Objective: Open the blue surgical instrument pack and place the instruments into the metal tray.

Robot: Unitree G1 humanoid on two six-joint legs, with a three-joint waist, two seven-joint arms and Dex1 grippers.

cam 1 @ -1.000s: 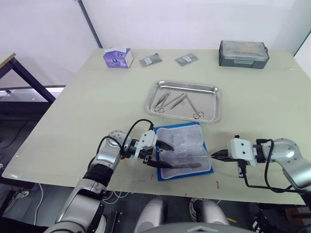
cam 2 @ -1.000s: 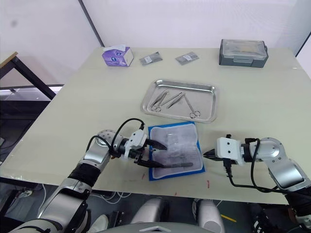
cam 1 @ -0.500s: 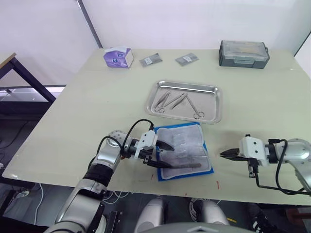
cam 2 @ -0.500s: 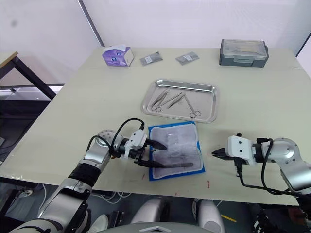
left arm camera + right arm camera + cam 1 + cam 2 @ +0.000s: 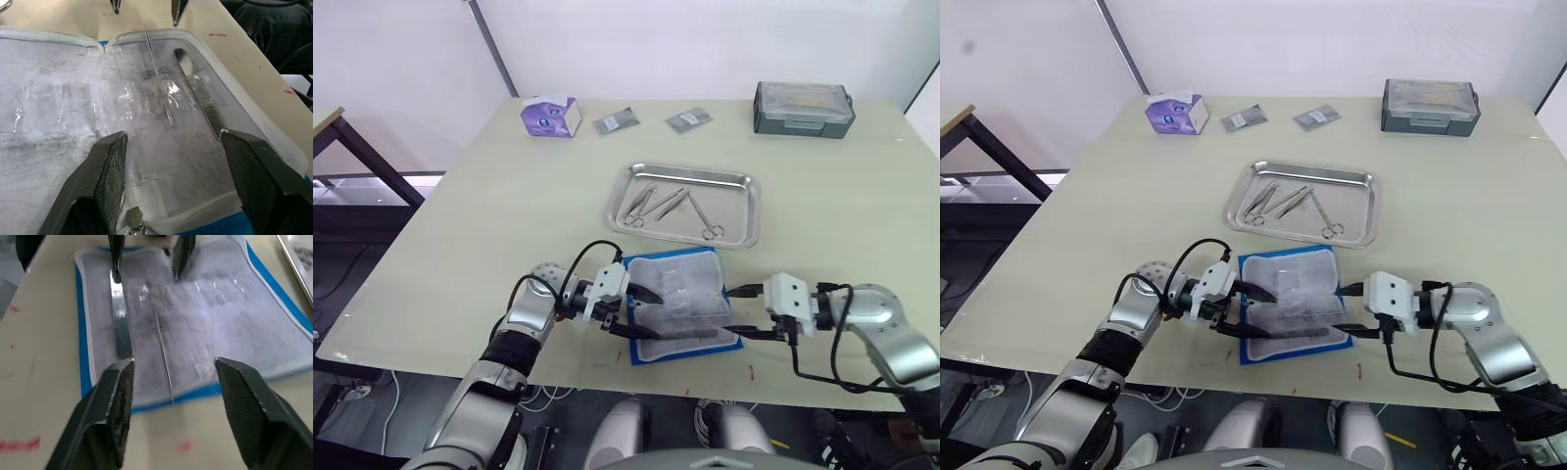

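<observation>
While white walls [image 5: 705, 39] surround, the beige table [image 5: 509, 215] holds everything.

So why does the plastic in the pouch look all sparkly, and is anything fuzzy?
In the left wrist view, light glints off crinkles in the blue surgical instrument pack's clear lining; the left gripper's near fingers look soft. In the right wrist view, the flat metal tool shines bright.
</observation>
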